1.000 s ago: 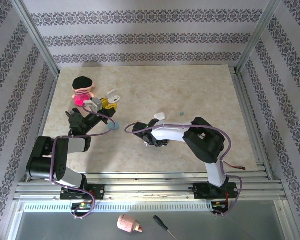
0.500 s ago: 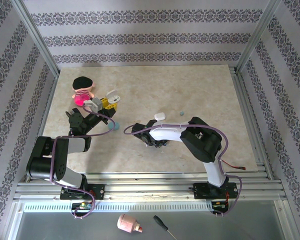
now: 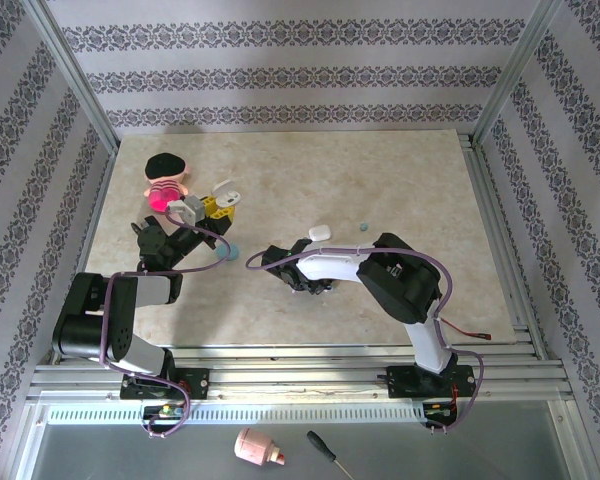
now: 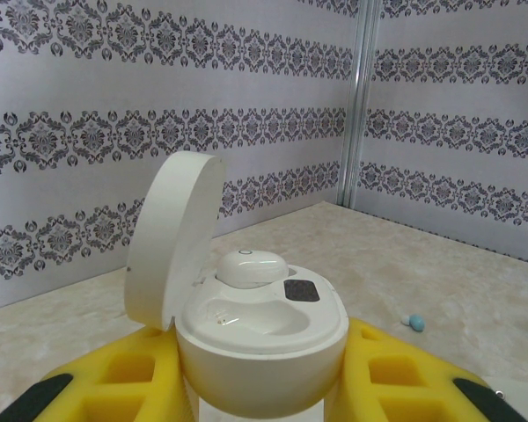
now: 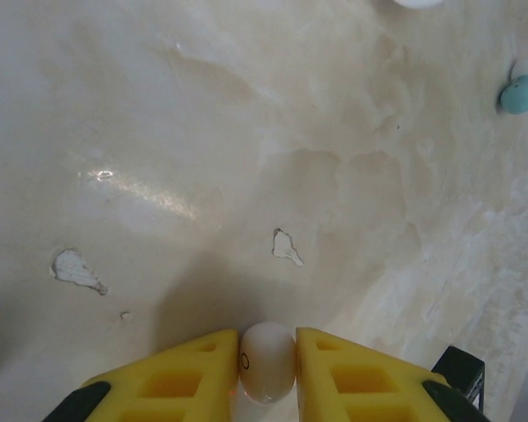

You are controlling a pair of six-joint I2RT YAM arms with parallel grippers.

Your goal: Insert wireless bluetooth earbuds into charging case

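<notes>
— At the middle of the table [image 3: 400, 170], what has the right gripper [image 5: 266, 345] got?
— A white earbud [image 5: 266, 365], pinched between nearly closed fingers [image 5: 194, 374]. A teal earbud [image 5: 521, 91] lies at two o'clock.
— And the left gripper [image 4: 264, 387]?
— Clamped around the open charging case [image 4: 262, 330], with a second white bud [image 4: 251, 266] seated inside.

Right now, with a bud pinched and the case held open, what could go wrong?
The white earbud sits at the tips of the right gripper; it may slip. The charging case in the left gripper holds a seated bud; the new one might hit it or the upright lid.
</notes>
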